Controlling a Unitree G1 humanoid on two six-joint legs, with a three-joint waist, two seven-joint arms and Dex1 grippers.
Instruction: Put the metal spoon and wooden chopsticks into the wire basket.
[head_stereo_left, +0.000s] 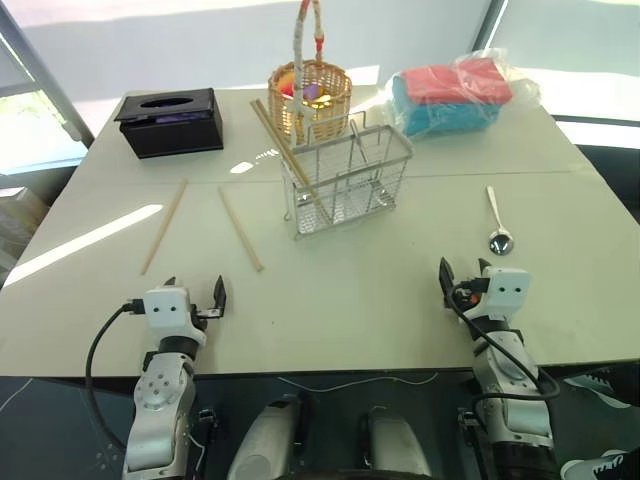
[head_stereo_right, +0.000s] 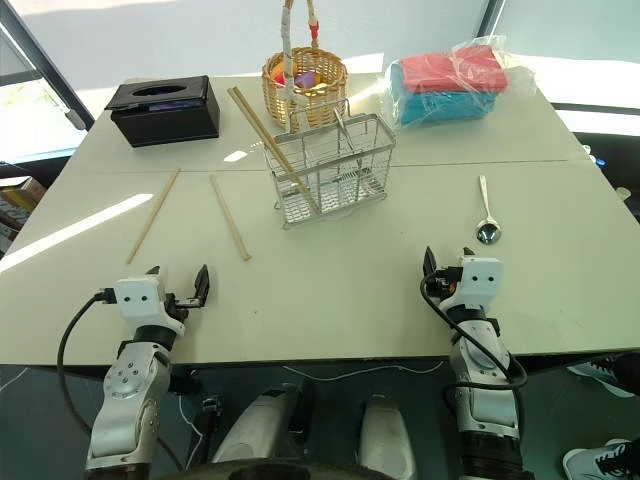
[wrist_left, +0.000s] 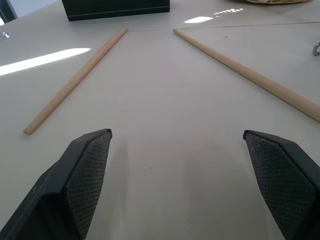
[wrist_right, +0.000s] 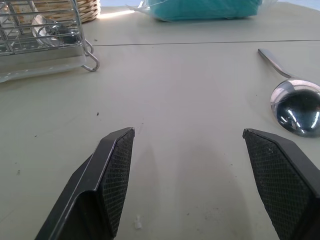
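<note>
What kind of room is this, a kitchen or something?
Probably a lab or office mocked up as a dining table: a plain white table by bright windows, with a black tissue box and a wire basket.

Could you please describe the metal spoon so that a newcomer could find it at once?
Start at the wire basket mid-table, then look towards the robot's right. The metal spoon lies alone there, bowl towards the right gripper; it is shiny silver, unlike the wooden chopsticks.

Wire basket (head_stereo_left: 345, 180) mid-worktop (head_stereo_left: 380, 300), two chopsticks (head_stereo_left: 287, 150) leaning in it; two loose chopsticks (head_stereo_left: 240, 229) left; metal spoon (head_stereo_left: 497, 223) right; wicker basket (head_stereo_left: 310, 98) behind.
</note>
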